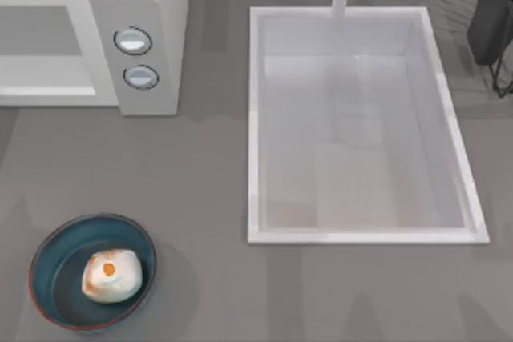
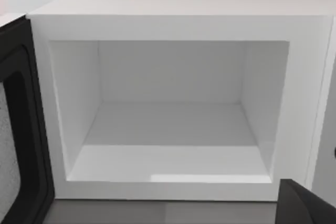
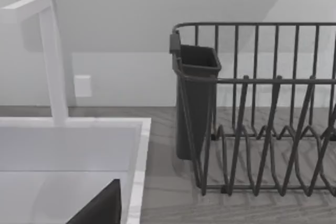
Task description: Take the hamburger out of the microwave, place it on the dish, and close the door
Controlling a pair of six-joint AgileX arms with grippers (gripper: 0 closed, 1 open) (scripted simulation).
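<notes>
While the hamburger [image 1: 112, 275] sits in the dish [image 1: 56, 247] at lower left of the top view, our microwave [image 2: 173, 22] gapes, door [image 2: 18, 129] open; jaws' state: cannot tell.

The hamburger [image 1: 112, 275] sits in the dish [image 1: 56, 258]; the microwave [image 1: 152, 6] door [image 2: 21, 124] stands open.

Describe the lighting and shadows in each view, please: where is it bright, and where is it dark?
Top view: soft even light; the dish casts a faint shadow on the counter. Left wrist view: the microwave cavity is bright white only at the front of its floor, its side walls shaded grey; the door is dark. Right wrist view: a diagonal shadow crosses the wall behind the dark rack.
</notes>
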